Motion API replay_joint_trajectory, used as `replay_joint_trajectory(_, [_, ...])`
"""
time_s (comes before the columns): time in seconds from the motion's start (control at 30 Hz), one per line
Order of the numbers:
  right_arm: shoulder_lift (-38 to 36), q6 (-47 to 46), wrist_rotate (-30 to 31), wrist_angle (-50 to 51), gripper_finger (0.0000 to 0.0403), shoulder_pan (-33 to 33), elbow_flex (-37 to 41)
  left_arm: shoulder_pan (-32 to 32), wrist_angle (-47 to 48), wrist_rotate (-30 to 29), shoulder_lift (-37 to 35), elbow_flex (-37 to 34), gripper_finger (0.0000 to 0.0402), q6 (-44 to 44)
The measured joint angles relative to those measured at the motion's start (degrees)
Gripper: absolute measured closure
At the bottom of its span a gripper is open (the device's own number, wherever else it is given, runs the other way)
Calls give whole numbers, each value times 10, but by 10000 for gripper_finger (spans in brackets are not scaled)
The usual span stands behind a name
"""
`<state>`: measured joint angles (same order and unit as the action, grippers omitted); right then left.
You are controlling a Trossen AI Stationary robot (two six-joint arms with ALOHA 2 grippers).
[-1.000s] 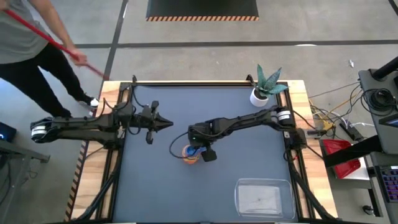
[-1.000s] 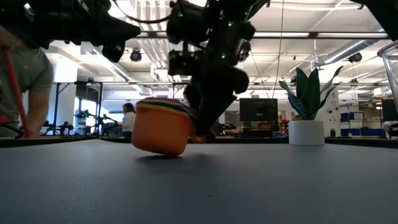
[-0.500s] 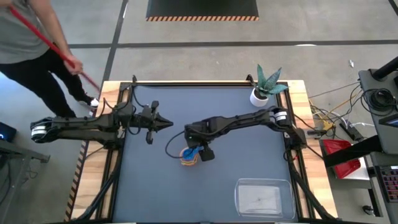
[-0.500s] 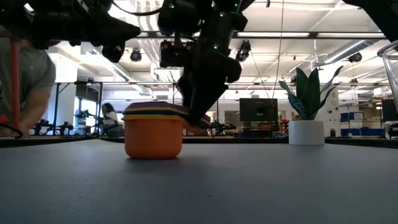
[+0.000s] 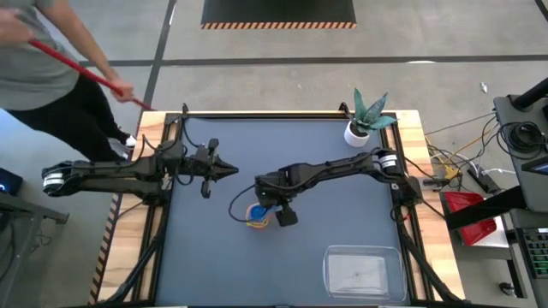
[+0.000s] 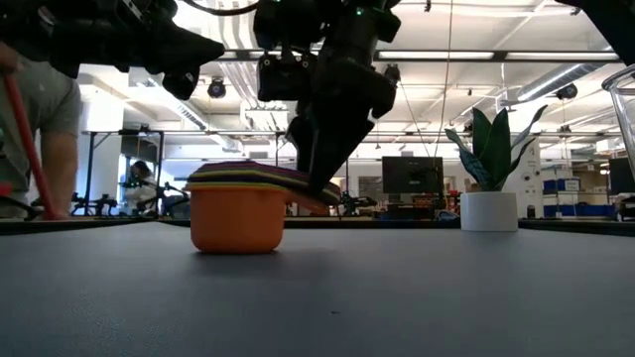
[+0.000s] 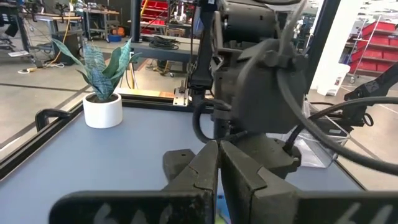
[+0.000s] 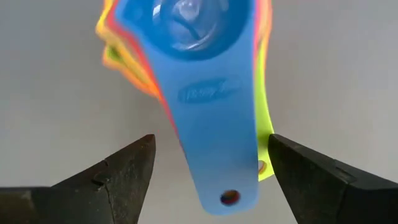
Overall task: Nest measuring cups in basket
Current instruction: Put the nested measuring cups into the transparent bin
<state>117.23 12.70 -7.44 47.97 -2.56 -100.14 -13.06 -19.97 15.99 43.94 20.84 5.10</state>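
Hovering spread-fingered over the handles of the nested measuring cups (image 5: 256, 215), right gripper (image 8: 205, 171) must close on them, then carry to basket (image 5: 362, 272); left gripper (image 5: 229, 170) pressed together, idle.

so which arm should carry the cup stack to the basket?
Right. Its gripper is open astride the handles of the measuring cups, and the basket lies on its side. The left gripper waits, shut, farther off.
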Motion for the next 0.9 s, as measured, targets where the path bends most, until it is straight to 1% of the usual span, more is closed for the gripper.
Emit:
replay_joint_trajectory(0.3, [-1,-38,2,15,98,-31,0,0,0,0,0,0,402,-1])
replay_joint_trajectory(0.43, [-1,-54,43,13,91,-33,-8,0,0,0,0,0,402,-1])
replay_joint_trajectory(0.53, [-2,-61,56,6,84,-27,-18,0,0,0,0,0,402,0])
replay_joint_trajectory(0.63, [-2,-70,54,-9,75,-23,-21,0,0,0,0,0,402,0])
replay_joint_trajectory(0.8, [0,-83,9,-35,58,-22,-21,0,1,0,0,0,402,1])
replay_joint_trajectory(0.9, [8,-86,0,-38,50,-22,-21,0,2,0,0,0,402,0])
